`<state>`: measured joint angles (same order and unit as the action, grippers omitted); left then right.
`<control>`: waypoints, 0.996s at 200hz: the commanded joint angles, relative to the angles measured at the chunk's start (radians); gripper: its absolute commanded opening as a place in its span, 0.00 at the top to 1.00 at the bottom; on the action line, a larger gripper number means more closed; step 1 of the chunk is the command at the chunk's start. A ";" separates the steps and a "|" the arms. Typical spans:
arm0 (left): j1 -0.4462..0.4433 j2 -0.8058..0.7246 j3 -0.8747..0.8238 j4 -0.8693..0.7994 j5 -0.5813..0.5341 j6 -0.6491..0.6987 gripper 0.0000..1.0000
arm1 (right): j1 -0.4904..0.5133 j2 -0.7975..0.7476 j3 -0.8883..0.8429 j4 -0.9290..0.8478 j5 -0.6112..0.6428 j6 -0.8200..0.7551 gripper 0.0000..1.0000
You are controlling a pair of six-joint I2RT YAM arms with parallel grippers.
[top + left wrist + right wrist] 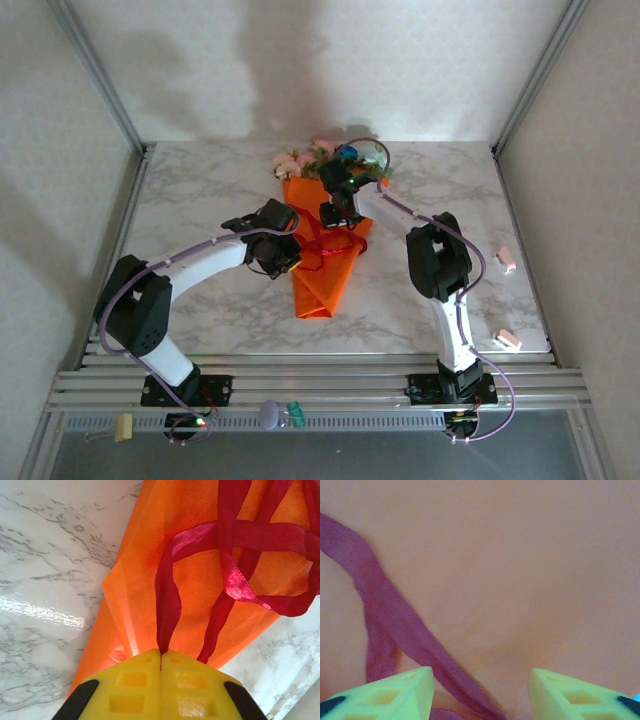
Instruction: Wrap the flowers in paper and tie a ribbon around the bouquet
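The bouquet (pixel 325 265) lies mid-table as an orange paper cone, its narrow end toward the arms. The flowers (pixel 318 155), pink and pale with one blue, stick out of the far, wide end. The red ribbon (pixel 318 246) loops loosely across the cone. My left gripper (pixel 298 254) is at the cone's left side. In the left wrist view it (pixel 161 655) is shut on one ribbon (pixel 240 535) strand above the paper (pixel 185 510). My right gripper (pixel 336 214) hovers over the cone's upper part. Close over the paper (pixel 520 555) it (pixel 480 692) is open, with a ribbon (pixel 395 625) strand running slack between its fingers.
Two small pinkish pieces (pixel 506 260) (pixel 508 340) lie near the right edge of the marble table (pixel 200 190). Metal frame posts rise at the table's far corners. A rail (pixel 300 385) with the arm bases runs along the near edge.
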<state>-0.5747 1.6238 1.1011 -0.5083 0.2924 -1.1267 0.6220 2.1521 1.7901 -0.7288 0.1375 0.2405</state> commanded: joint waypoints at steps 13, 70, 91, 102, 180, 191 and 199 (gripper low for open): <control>-0.002 -0.028 -0.009 -0.001 0.004 -0.010 1.00 | 0.040 0.024 0.040 -0.025 0.028 -0.046 0.44; -0.003 -0.028 -0.006 -0.002 0.002 -0.013 1.00 | 0.050 0.087 0.064 -0.067 0.091 -0.075 0.42; -0.002 -0.028 -0.004 -0.002 0.002 -0.013 1.00 | 0.050 0.108 0.082 -0.082 0.123 -0.075 0.43; -0.002 -0.028 -0.002 -0.004 0.004 -0.013 1.00 | 0.049 0.119 0.094 -0.087 0.136 -0.071 0.46; -0.002 -0.026 0.006 -0.007 0.007 -0.012 1.00 | 0.006 0.149 0.143 -0.142 0.146 -0.010 0.69; -0.002 -0.025 0.008 -0.008 0.007 -0.011 1.00 | -0.002 0.150 0.145 -0.144 0.139 -0.005 0.74; -0.002 -0.025 0.009 -0.009 0.007 -0.010 1.00 | -0.006 0.150 0.146 -0.146 0.137 -0.004 0.77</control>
<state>-0.5747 1.6238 1.1011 -0.5056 0.2928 -1.1275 0.6365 2.2730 1.9057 -0.8322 0.2623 0.2127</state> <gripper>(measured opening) 0.044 0.270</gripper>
